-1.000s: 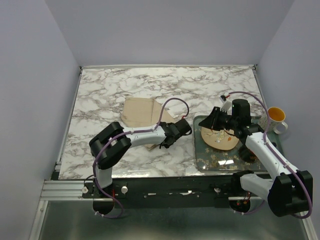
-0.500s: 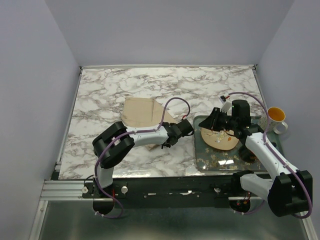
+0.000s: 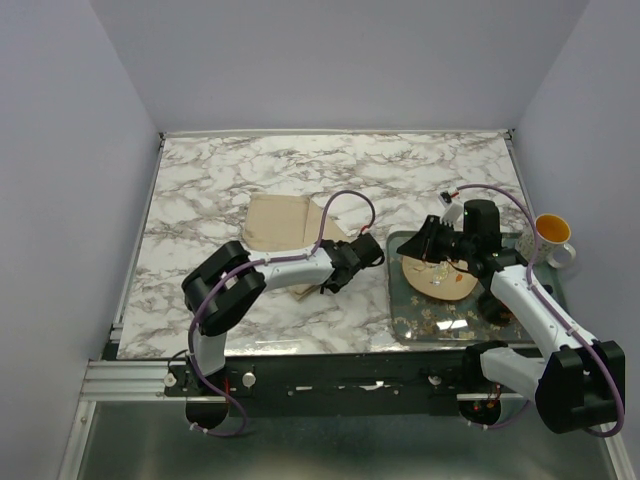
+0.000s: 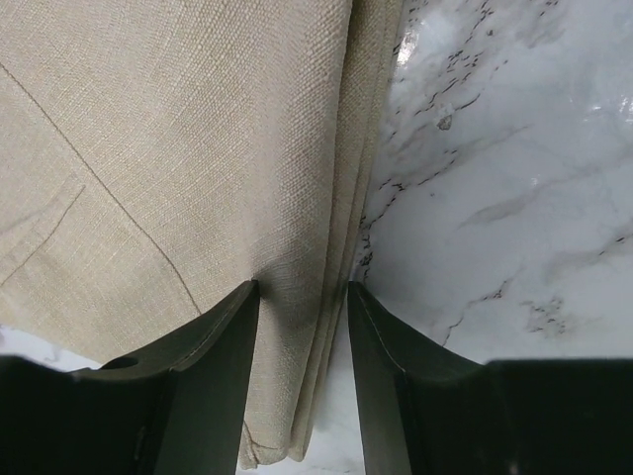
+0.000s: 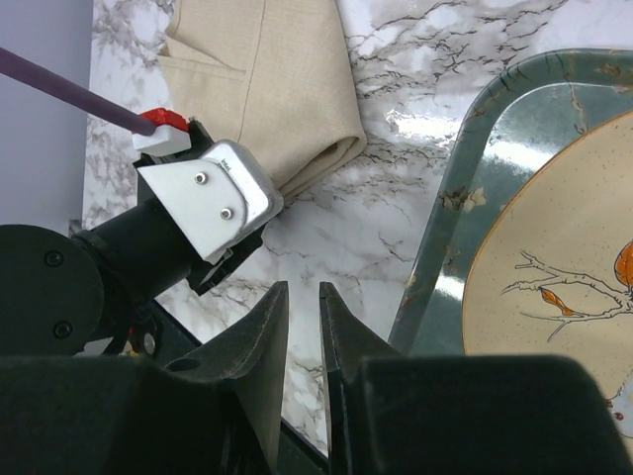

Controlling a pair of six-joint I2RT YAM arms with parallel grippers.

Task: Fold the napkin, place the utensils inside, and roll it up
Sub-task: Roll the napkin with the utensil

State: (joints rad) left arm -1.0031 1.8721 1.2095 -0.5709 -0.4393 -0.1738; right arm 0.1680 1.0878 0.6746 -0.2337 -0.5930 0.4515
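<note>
Marble table (image 3: 220,170), bare over most of its far half.

Napkin (image 3: 280,222): roughly mid-table, well in from the left edge and short of the tray. It is already folded. The left wrist view shows stacked layers along its right-hand edge, so I judge the folding step to be underway or nearly finished.

Tray (image 3: 430,322): near right corner, carrying the patterned plate (image 3: 450,288). Mug (image 3: 553,235) sits by the right edge, in the tray's far right corner.

Left gripper (image 4: 302,327): fingers spread, straddling the napkin's layered edge at its near end, tips down at the cloth. Probably placed to pinch that edge for another fold, or to press the layers flat.

Right gripper (image 5: 304,317): hovers over the tray's left rim and the plate. Fingers nearly together with a thin gap, nothing visible in it. Likely staged for the utensil pick.

Utensil: cannot pick it out with certainty. The orange on the plate may be pattern.
</note>
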